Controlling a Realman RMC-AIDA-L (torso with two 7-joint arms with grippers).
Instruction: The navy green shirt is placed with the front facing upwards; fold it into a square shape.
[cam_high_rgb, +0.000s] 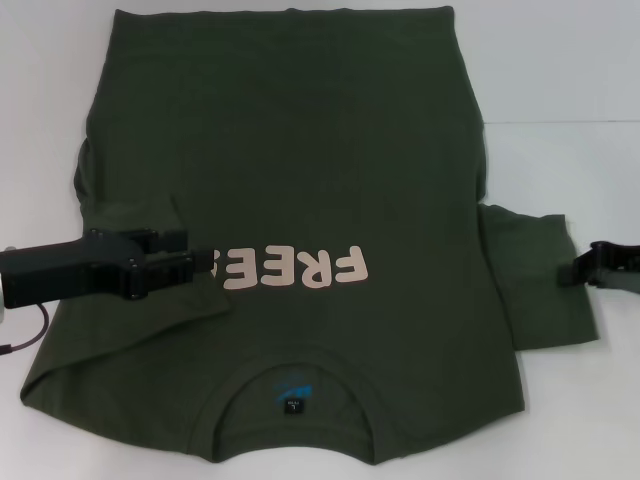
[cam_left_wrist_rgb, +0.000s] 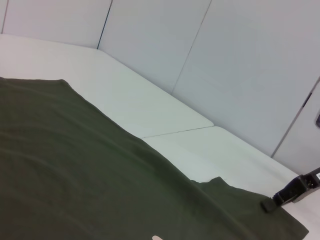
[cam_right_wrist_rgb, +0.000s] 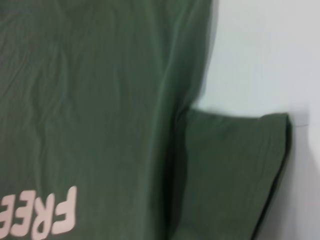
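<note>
- The navy green shirt (cam_high_rgb: 300, 180) lies flat on the white desk (cam_high_rgb: 560, 70), front up, collar nearest the robot and hem at the far edge.
- Its pale pink print (cam_high_rgb: 300, 268) reads upside down from the head view; the last letters are hidden under a folded-in flap.
- The left sleeve (cam_high_rgb: 150, 250) is turned in over the chest, covering the print's end.
- The left gripper (cam_high_rgb: 205, 258) sits over that folded sleeve, jaws part open above it beside the print.
- The right sleeve (cam_high_rgb: 535, 280) lies partly tucked under the shirt's side, its end sticking out.
- The right gripper (cam_high_rgb: 568, 272) is at that sleeve's outer edge; whether its jaws grip, I cannot tell.
- A blue label (cam_high_rgb: 292, 392) shows inside the collar.
</note>
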